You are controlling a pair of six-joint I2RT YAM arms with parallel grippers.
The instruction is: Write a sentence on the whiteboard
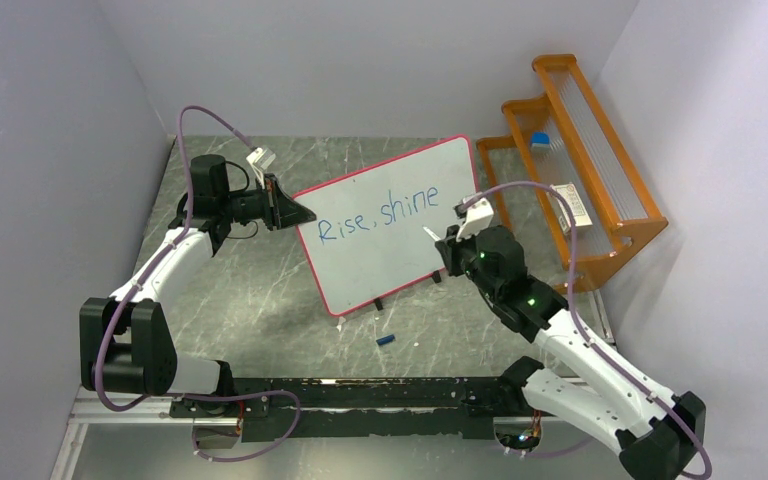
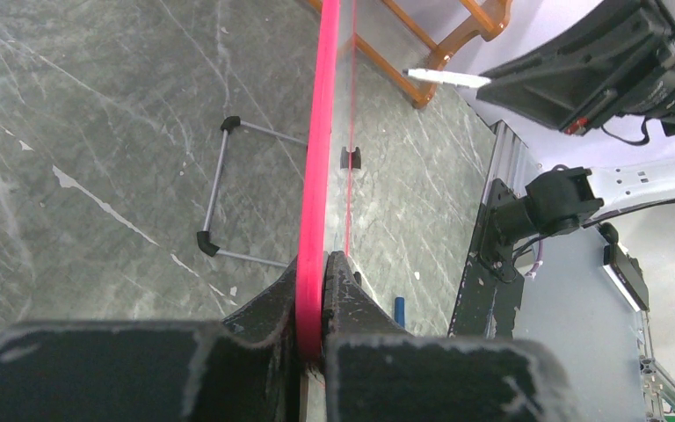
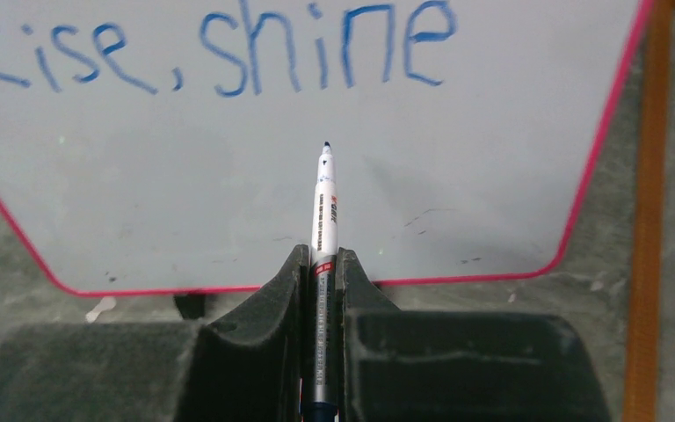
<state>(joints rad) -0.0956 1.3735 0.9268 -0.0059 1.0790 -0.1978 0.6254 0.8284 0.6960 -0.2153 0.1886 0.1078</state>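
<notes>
The whiteboard [image 1: 400,255] stands on the grey marbled table [image 1: 260,300], just ahead of centre, turned at an angle and resting on two small black feet [image 1: 378,303]. The sentence [image 1: 380,215] so far reads "Rise, shine" in blue, in one line across the upper part of the board.

The left gripper [image 1: 290,212] is clenched on the pink-red frame at the board's upper left edge. The left wrist view shows the frame pinched between both fingers [image 2: 272,303]. The right gripper [image 3: 321,264] is clamped on a white marker [image 3: 323,211], whose dark tip points at bare board below "shine". Whether the tip touches the surface cannot be told.

A wire stand [image 2: 220,189] with black corners lies on the table behind the board. A small blue cap [image 1: 387,340] lies on the table in front of the board, apart from it. An orange stepped rack [image 1: 600,180] stands near the board's right edge, against the right wall. It holds a blue object [image 1: 540,140] and a white one [image 1: 570,205], neither of which can be identified. The right arm reaches in between the rack and the board.
</notes>
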